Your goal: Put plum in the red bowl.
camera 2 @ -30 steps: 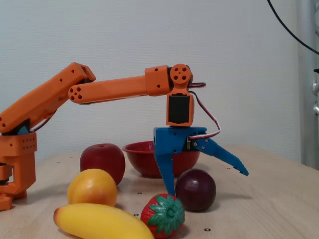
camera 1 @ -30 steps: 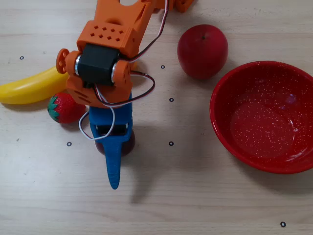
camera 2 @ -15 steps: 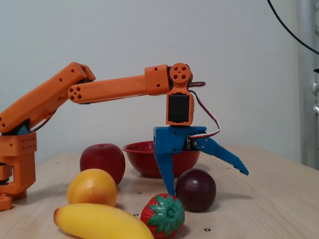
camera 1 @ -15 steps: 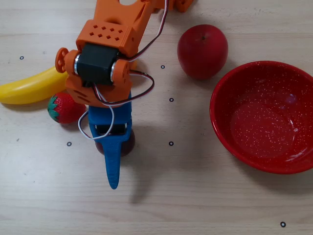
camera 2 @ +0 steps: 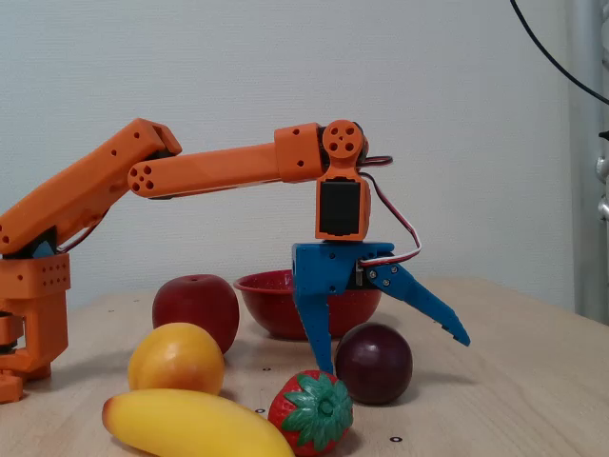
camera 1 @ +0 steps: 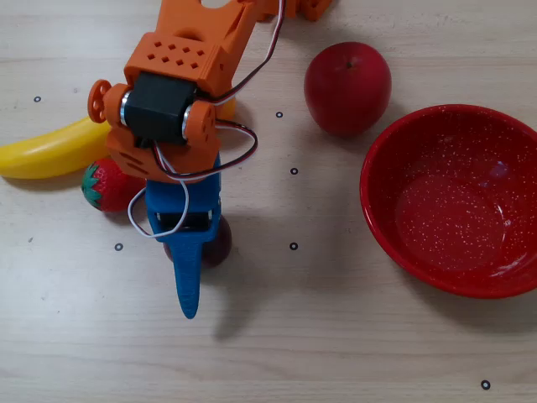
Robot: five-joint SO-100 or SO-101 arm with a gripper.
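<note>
Since a second ago your arm (camera 2: 219, 167) has slid slightly leftward in the overhead view, and the pincer's (camera 2: 390, 354) outer finger tip has dipped a touch lower in the fixed view; the fruit has not moved. Your blue pincer stands wide apart over the plum (camera 2: 374, 363): one finger drops straight down just beside the plum on its left in the fixed view, though you cannot tell if they touch, while the other angles out to the right, clear of it. Nothing is gripped. The plum, dark, round and glossy, sits on the pale wood-grain desk (camera 1: 352, 336), largely hidden beneath the pincer in the overhead view (camera 1: 216, 245). Well to its right in that view lies the red bowl (camera 1: 453, 197), glossy with fine white speckles inside, with nothing in it. A smooth red apple (camera 1: 347, 87) rests near the bowl's rim; a strawberry (camera 1: 106, 186) and a yellow banana (camera 1: 46, 149) lie left of the plum.
</note>
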